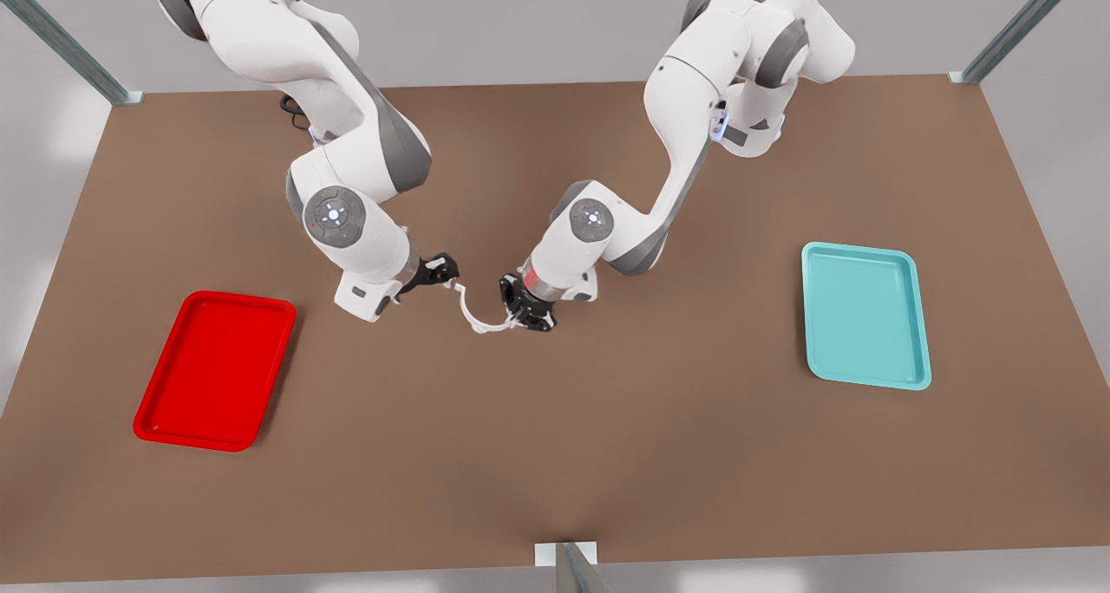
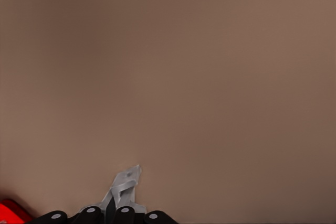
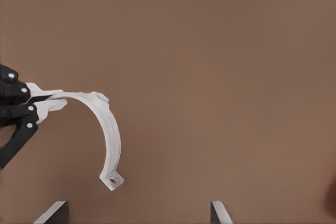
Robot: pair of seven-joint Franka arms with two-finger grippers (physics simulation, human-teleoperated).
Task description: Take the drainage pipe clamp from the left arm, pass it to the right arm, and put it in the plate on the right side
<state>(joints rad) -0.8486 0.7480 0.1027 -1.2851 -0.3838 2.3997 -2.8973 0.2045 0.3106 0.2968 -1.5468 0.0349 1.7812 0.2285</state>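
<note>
brown tabletop (image 1: 555, 454), grey walls, metal struts (image 1: 61, 42)

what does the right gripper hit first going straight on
Probably the drainage pipe clamp, its free tab between the open fingers of the right gripper; the left gripper holds the far end.

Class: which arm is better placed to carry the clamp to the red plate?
Left. The right gripper, fingers open, sits at the clamp's free end, away from the red plate; the left gripper holds the other end.
</note>
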